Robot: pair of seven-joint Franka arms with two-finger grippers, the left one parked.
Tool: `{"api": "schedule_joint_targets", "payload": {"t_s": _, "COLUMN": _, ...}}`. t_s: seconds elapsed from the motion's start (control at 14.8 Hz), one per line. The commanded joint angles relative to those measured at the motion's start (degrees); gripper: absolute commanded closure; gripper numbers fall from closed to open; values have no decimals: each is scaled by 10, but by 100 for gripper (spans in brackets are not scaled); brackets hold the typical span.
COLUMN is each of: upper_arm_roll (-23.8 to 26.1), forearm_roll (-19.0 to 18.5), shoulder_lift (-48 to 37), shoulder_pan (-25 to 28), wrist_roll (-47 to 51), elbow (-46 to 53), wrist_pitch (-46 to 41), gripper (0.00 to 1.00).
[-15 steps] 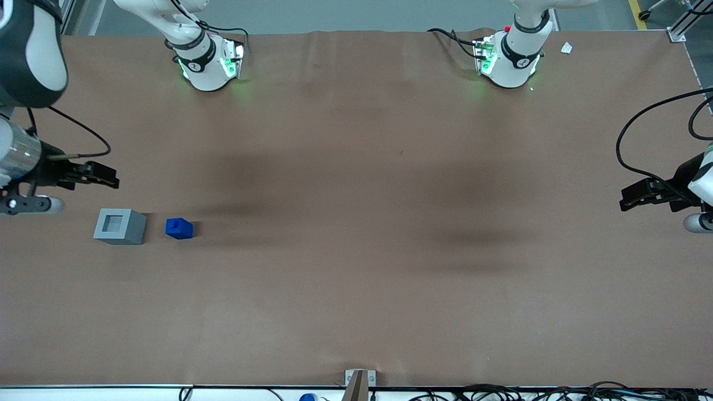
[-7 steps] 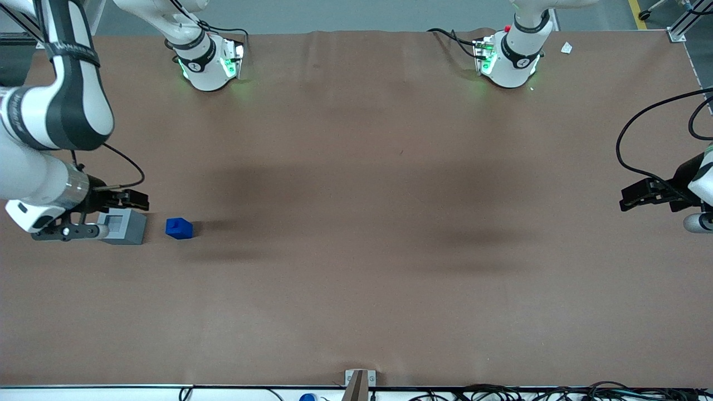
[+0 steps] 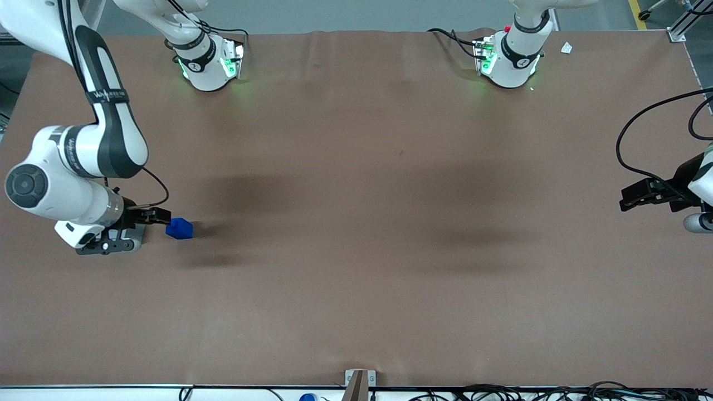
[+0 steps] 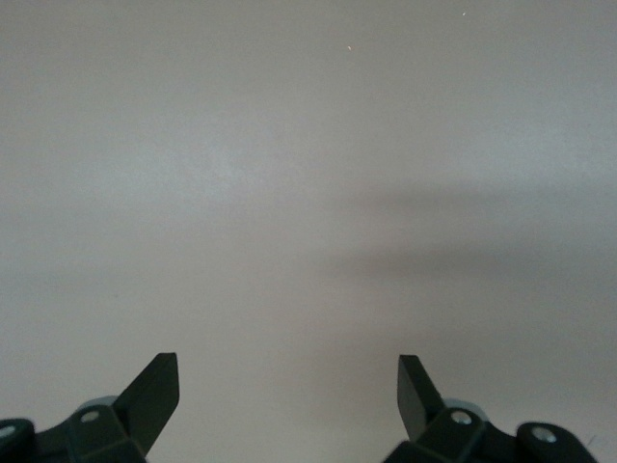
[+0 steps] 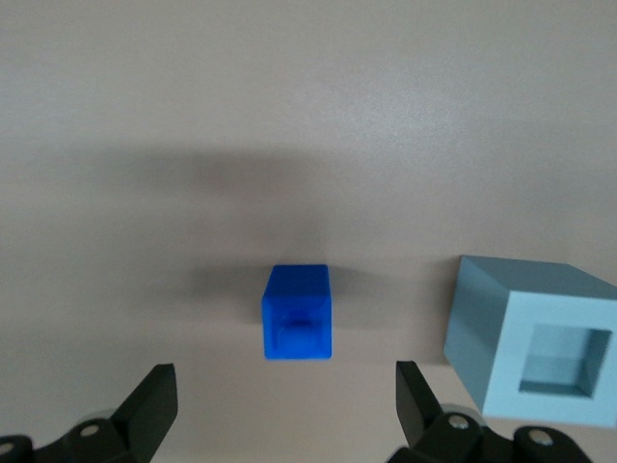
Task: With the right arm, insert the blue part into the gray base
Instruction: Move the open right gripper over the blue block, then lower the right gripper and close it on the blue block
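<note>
The blue part [image 3: 179,228] [image 5: 298,312] lies on the brown table with its stud up. My right arm [image 3: 83,161] reaches down over the table near it. Its gripper [image 3: 162,215] [image 5: 286,405] is open and hovers well above the blue part, with nothing between the fingers [image 5: 154,400]. The blue part sits roughly centred ahead of the gap. The gray base [image 5: 540,342] stands upright beside the blue part, a short gap away toward the working arm's end, its square recess empty. In the front view my wrist covers the gray base.
Brown paper covers the whole table [image 3: 356,250]. The working arm's base [image 3: 209,61] and the parked arm's base [image 3: 509,61] stand at the edge farthest from the front camera. A small bracket [image 3: 359,380] and cables [image 3: 501,391] lie along the nearest edge.
My right arm has swung in from the table's end, passing over the gray base. The gripper now covers that base in the front view and its fingertips are still high above the blue part.
</note>
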Motion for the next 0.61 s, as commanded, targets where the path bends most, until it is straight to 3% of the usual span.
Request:
{"api": "schedule_joint_targets", "payload": {"t_s": 0.0, "upper_arm_roll": 2, "forearm_roll": -1, "shoulder_lift": 18, "shoulder_pan": -9, "wrist_roll": -10, "elbow": -8, "wrist_pitch": 26, "gripper": 0}}
{"api": "schedule_joint_targets", "payload": {"t_s": 0.54, "upper_arm_roll": 3, "forearm_roll": -1, "shoulder_lift": 46, "shoulder_pan": -7, "wrist_roll": -10, "elbow": -66, "wrist_pitch": 120, "gripper": 0}}
